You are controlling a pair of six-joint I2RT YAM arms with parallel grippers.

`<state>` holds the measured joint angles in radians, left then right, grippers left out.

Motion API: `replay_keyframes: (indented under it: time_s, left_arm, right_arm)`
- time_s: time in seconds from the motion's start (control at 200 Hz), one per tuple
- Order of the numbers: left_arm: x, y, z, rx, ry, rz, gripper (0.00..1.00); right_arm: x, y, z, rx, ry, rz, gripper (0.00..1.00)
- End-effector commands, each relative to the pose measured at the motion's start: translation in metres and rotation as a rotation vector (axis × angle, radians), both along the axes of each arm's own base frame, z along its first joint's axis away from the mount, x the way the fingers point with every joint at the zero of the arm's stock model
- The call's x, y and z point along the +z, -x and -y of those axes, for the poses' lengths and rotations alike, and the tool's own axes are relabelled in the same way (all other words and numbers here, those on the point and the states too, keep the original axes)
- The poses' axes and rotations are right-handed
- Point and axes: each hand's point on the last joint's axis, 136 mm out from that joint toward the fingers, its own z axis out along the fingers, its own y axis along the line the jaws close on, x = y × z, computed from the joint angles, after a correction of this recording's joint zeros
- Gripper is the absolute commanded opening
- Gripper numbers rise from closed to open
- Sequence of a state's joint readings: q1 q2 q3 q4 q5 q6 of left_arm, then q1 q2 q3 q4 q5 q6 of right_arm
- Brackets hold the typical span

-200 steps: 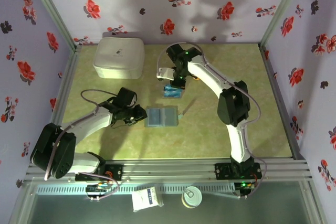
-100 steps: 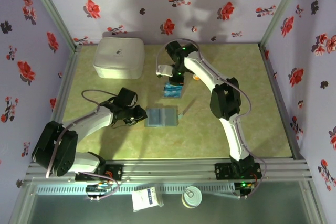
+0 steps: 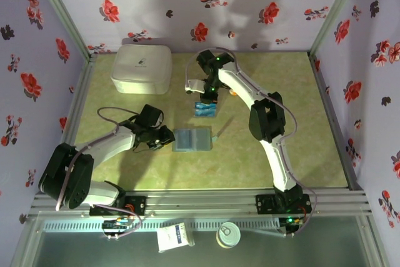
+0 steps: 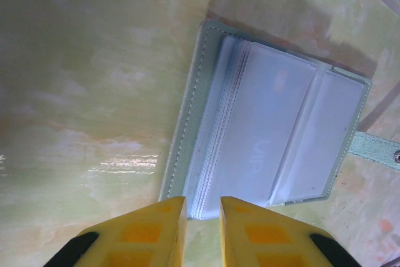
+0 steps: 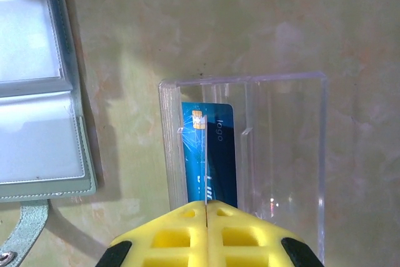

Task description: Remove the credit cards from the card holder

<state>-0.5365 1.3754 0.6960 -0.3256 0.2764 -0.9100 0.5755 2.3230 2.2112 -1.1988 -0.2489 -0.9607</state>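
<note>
Right wrist: right claw [image 5: 206, 203] shut above blue card [image 5: 215, 154] in clear tray [image 5: 281, 148]. Left claw [image 4: 203, 201] slightly parted at card holder [image 4: 275, 136] edge.

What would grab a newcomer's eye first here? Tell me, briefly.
The open card holder lies in the middle of the table, clear sleeves up, with the left hand at its left edge. Just beyond it, a blue card lies in a clear tray under the shut right hand. A white box sits at the far left.
</note>
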Motion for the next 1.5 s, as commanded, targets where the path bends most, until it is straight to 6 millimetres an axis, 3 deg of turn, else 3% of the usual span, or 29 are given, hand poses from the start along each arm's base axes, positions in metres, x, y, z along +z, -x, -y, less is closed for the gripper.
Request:
replay_keyframes:
  time_s: [0.0, 0.295, 0.49, 0.6, 0.74, 0.97, 1.23, 1.495]
  left_arm:
    - [0.000, -0.003, -0.002, 0.003, -0.008, -0.002, 0.20]
    - [0.002, -0.003, -0.003, 0.002, -0.010, 0.000, 0.21]
    - [0.002, -0.002, -0.003, 0.002, -0.011, 0.000, 0.21]
    - [0.000, -0.002, -0.004, 0.000, -0.014, -0.004, 0.21]
    - [0.001, -0.005, -0.002, -0.001, -0.012, 0.000, 0.21]
    - [0.004, -0.008, -0.003, -0.009, -0.014, 0.006, 0.21]
    - [0.009, -0.016, 0.000, -0.014, -0.005, 0.033, 0.20]
    - [0.008, -0.020, 0.006, -0.017, 0.025, 0.047, 0.16]
  right_arm:
    - [-0.012, 0.003, -0.003, -0.005, -0.014, -0.045, 0.00]
    - [-0.005, -0.001, -0.011, -0.013, -0.069, -0.037, 0.00]
    - [-0.018, -0.002, -0.001, -0.038, -0.042, -0.062, 0.02]
    - [-0.019, -0.003, 0.004, -0.064, -0.030, -0.069, 0.08]
    - [-0.007, -0.002, 0.006, -0.087, -0.043, -0.052, 0.17]
    - [0.021, -0.006, 0.007, -0.165, -0.112, 0.020, 0.18]
    - [0.050, -0.006, 0.001, -0.454, -0.297, 0.040, 0.19]
    - [0.051, 0.019, -0.006, -0.879, -0.539, -0.130, 0.17]
